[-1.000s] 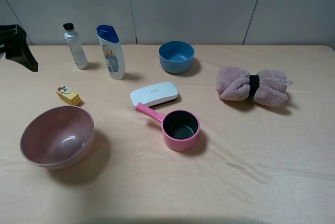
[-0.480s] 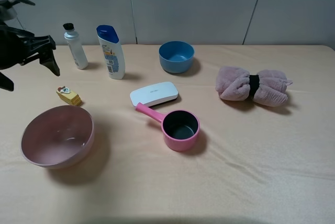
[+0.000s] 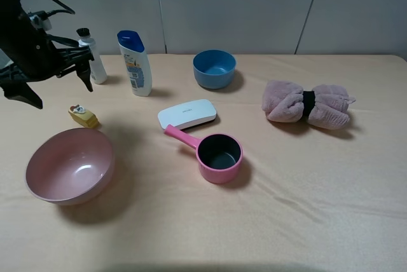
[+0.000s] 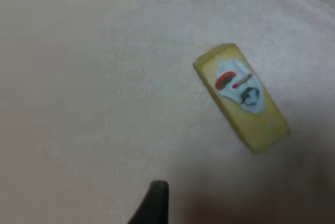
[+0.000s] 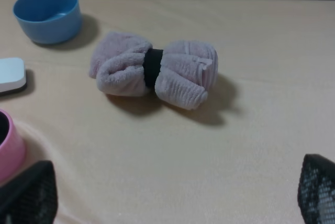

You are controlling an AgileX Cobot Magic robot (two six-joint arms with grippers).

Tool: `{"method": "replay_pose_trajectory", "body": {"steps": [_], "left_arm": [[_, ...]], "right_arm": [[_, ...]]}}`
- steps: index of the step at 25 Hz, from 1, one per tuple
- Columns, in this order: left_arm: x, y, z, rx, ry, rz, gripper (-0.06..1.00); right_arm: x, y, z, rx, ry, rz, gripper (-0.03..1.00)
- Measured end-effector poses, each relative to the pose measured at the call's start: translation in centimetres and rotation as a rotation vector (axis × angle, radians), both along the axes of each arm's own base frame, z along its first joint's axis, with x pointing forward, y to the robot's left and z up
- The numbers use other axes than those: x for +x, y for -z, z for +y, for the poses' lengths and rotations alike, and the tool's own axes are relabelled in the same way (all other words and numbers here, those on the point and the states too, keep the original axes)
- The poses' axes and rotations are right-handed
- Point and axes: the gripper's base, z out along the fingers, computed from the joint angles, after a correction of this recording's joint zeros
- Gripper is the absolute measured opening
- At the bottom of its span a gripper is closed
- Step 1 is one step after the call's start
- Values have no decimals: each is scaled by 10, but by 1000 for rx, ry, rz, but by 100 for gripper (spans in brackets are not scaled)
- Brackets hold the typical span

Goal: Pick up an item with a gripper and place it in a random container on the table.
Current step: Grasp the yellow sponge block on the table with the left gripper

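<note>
My left gripper (image 3: 62,93) has come in over the table in the last second. Before, only its dark tip showed at the table's edge, far back and out to the side of the pink bowl (image 3: 95,180). Now it hangs above the cloth just behind the bowl, its two black fingers spread wide and holding nothing. The yellow block (image 3: 84,116) has not moved. It lies flat on the cloth just behind the bowl's far rim, apart from it, with the white-and-red picture facing up.

In my left wrist view the block (image 4: 241,96) sits off to one side and askew, and only one fingertip (image 4: 155,199) shows, well short of it. So I judge I am near but not yet over it. I need to shift further across, turn the wrist so the fingers straddle the block's narrow sides, and then descend. The block is low and small, so a shallow or off-centre close could push it along the cloth.

My right gripper (image 5: 172,198) plays no part. It waits far across the table from the bowl, fingers wide apart and empty, looking at the rolled towel (image 5: 154,72).

The bowl is empty, so the placing is not yet begun.
</note>
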Motion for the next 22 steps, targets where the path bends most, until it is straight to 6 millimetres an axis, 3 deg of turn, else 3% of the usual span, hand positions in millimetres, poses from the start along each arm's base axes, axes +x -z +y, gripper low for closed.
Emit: {"method": "replay_pose_trajectory", "body": {"steps": [10, 22], "left_arm": [[23, 34, -4, -3, -26, 24, 88], [33, 63, -5, -14, -75, 30, 88]], "right_arm": [[0, 0, 0, 0, 0, 0, 69], [0, 0, 0, 0, 0, 0, 69]]}}
